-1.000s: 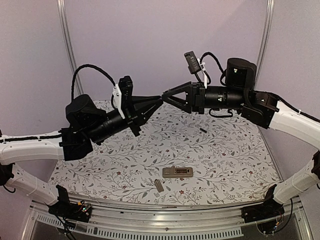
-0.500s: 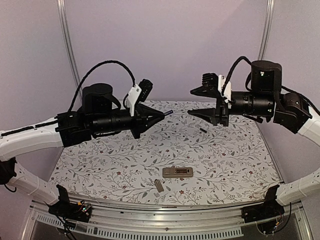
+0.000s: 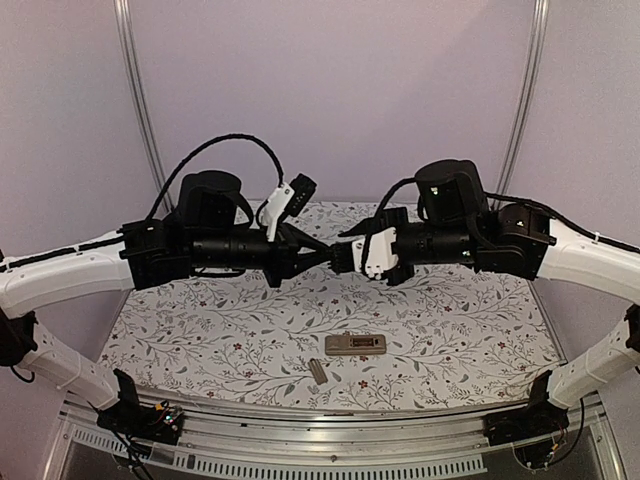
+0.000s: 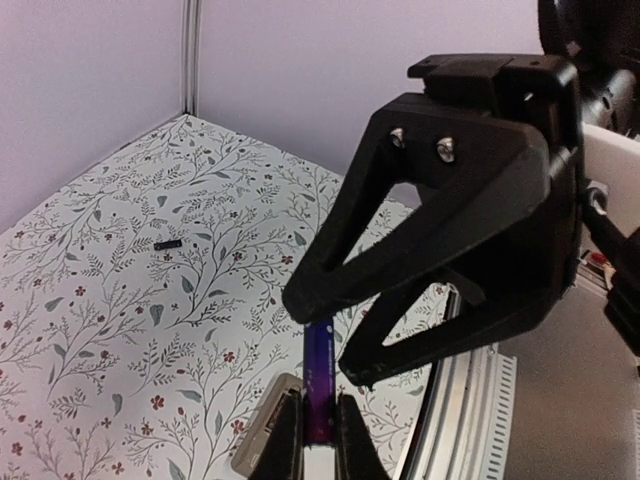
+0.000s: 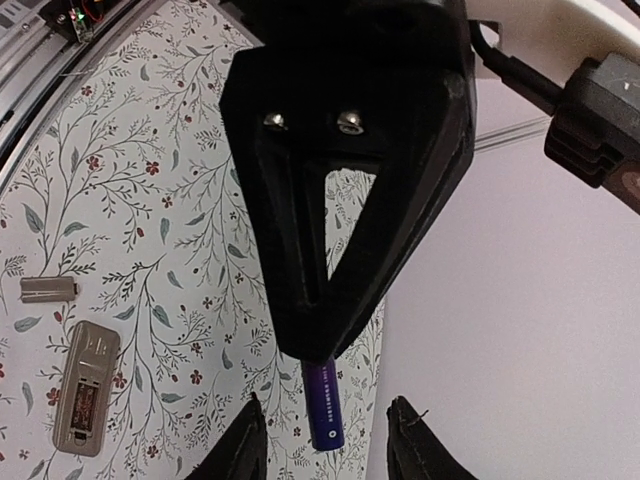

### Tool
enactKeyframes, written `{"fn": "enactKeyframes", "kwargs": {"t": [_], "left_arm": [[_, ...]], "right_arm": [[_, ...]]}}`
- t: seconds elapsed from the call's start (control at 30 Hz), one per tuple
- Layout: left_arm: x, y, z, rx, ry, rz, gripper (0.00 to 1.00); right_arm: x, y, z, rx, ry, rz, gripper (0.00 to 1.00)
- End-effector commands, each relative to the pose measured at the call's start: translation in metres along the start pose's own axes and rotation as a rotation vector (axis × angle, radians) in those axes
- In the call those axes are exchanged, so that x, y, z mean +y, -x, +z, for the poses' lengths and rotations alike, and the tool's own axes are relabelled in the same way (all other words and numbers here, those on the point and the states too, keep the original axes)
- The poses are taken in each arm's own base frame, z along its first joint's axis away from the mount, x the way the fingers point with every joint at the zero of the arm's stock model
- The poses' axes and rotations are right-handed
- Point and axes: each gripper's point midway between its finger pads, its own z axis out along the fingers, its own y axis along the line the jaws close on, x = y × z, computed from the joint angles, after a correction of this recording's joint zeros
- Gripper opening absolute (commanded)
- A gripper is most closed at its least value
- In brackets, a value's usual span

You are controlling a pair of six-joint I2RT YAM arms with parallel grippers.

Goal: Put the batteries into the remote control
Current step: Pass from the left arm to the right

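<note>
— Starting with the overhead view: where do the tools meet?

— Tip to tip in mid-air. The left gripper [image 3: 322, 256] and right gripper [image 3: 345, 256] face each other along one line, high over the table [image 3: 200, 340]. The remote control [image 3: 355, 345] lies below both tips, toward the arm bases, with the cover strip [image 3: 318, 372] near it. The battery is too small to make out from here.

— And the left wrist?

— The left jaws are pinched narrow on the battery [image 4: 318, 385]. Its long axis runs straight out from their tips. The right gripper's fingers [image 4: 315, 285] straddle its free end. A second battery [image 4: 168, 243] lies on the table, well off to the left of the tool.

— The right wrist?

— The right jaws stand partly open, with a gap on each side of the battery [image 5: 320, 395], and neither pad touches it. The battery points out of the left tips straight down the right gripper's line of approach.

— So what does the next move turn on?

— As I judge it, on closing squarely across that short free end without catching the left tips. There is open air all round. The remote control [image 5: 85, 385], recess up, lies far below, off to the left of the right tool.
</note>
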Motion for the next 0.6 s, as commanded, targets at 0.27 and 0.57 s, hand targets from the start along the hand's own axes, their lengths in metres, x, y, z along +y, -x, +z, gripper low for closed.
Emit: {"fn": "enactKeyframes", "kwargs": {"t": [0.27, 0.57], "left_arm": [[0.0023, -0.0016, 0.0036, 0.014, -0.021, -0.029, 0.0], [0.0054, -0.0049, 0.0048, 0.022, -0.015, -0.035, 0.0]], "right_arm": [[-0.0006, -0.0128, 0.0158, 0.056, -0.047, -0.046, 0.21], [0.0017, -0.0078, 0.0145, 0.029, -0.034, -0.009, 0.03]]}}
